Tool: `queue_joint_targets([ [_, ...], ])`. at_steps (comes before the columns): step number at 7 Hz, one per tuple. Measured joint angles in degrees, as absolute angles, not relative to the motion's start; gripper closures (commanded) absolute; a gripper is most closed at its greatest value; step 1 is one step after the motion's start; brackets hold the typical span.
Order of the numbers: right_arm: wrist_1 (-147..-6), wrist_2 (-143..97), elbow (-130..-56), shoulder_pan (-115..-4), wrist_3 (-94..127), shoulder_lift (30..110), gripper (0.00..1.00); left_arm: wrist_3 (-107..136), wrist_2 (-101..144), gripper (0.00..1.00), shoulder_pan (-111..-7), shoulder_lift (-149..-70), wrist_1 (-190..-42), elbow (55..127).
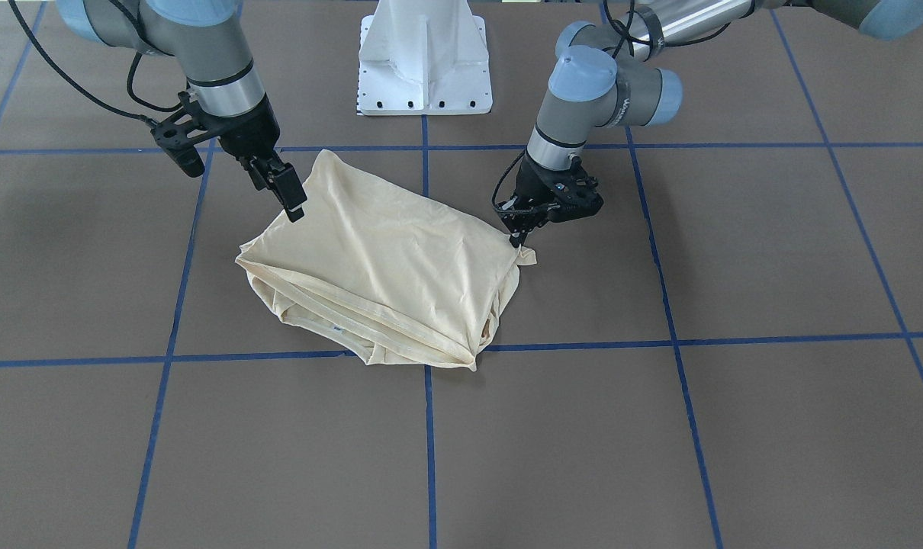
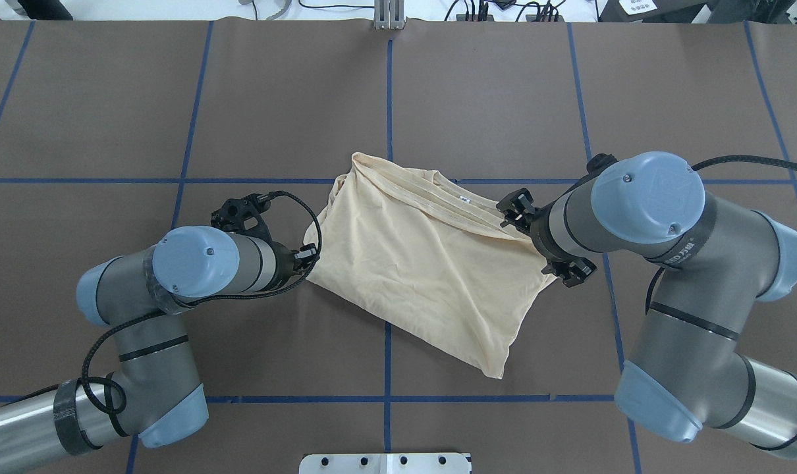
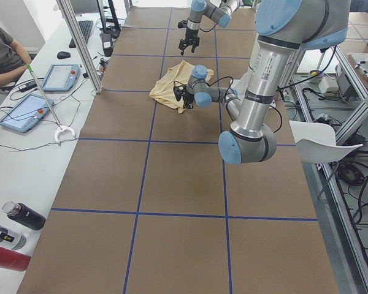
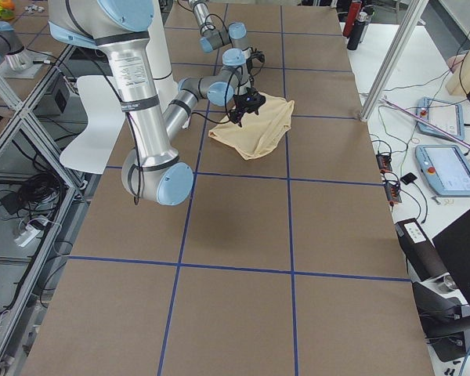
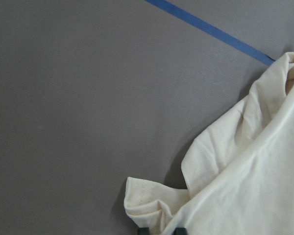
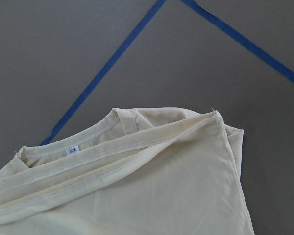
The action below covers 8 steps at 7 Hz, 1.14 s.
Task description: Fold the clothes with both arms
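Because the thin T-shirt [image 1: 385, 267], lying folded mid-way across the table [image 1: 736, 427] between both arms, looked light, limp and slippery, its stitched corners seemed the surest holds: the left gripper [image 1: 516, 239] pinched one, while the right gripper [image 1: 294, 207] hovered, wide open and empty.

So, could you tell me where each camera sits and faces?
Front-facing: across the table, facing left arm, right arm, pedestal.
Overhead: behind robot, down onto both.
Exterior left: table's left end; left arm nearest.
Exterior right: opposite end; right arm nearest.
Left wrist: shirt corner, jaws' tips.
Right wrist: neck label, shirt body, taped table.
All share the shirt.
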<state>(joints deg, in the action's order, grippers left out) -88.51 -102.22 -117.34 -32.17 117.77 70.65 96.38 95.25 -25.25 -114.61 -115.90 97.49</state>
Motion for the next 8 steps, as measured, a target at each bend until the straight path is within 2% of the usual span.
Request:
queue_joint_targets([
  [4,-88.6,-102.1,-117.5,-32.4,117.8,70.7,0.00,87.0,95.2,1.00,-31.7,-114.7,-115.5,96.9],
  [5,-88.6,-102.1,-117.5,-32.6,117.8,70.7,0.00,82.2,95.1,1.00,-34.9,-116.0,-115.8,94.1],
  [7,-88.8,-102.0,-117.4,-33.8,117.6,70.7,0.00,76.8,94.8,0.96,-40.0,-122.9,-121.4,81.7],
  [8,-88.9,-101.9,-117.3,-34.4,117.6,70.6,0.00,74.7,94.6,0.69,-41.9,-126.8,-126.7,73.7],
])
